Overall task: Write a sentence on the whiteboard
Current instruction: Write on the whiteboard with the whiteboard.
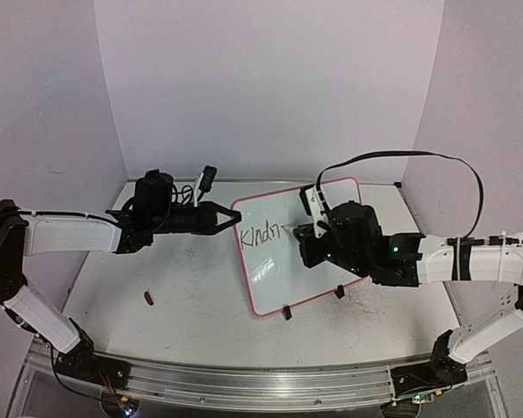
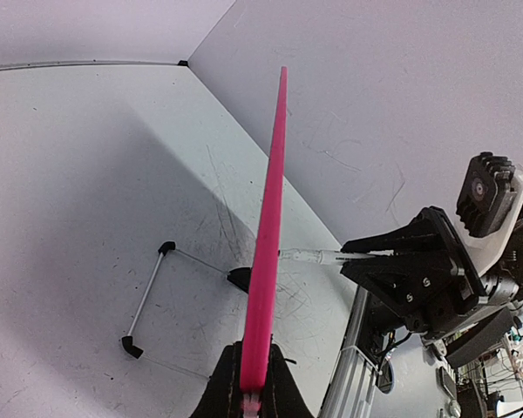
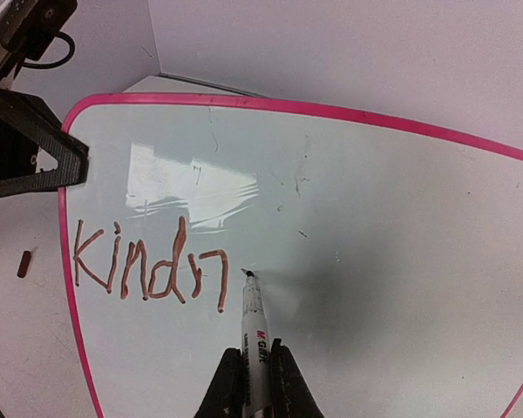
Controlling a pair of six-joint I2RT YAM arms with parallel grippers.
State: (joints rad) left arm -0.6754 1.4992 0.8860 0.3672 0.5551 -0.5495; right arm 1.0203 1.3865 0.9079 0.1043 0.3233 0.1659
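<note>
The whiteboard (image 1: 275,279) with its pink rim stands tilted on black clip feet (image 1: 287,312) at mid-table. My left gripper (image 1: 233,216) is shut on its left rim; in the left wrist view the rim (image 2: 270,209) runs edge-on up from between the fingers (image 2: 253,383). My right gripper (image 1: 305,229) is shut on a marker (image 3: 255,326), its tip on the board just right of the writing. The sentence (image 3: 148,266) reads "Kindn" in one line, also visible from above (image 1: 266,236). The marker (image 2: 318,257) meets the board's face.
A small dark red cap (image 1: 148,298) lies on the table left of the board, also in the right wrist view (image 3: 23,263). A black object (image 1: 207,178) sits near the back wall. A wire stand (image 2: 146,300) props the board behind. A metal rail (image 1: 244,379) lines the near edge.
</note>
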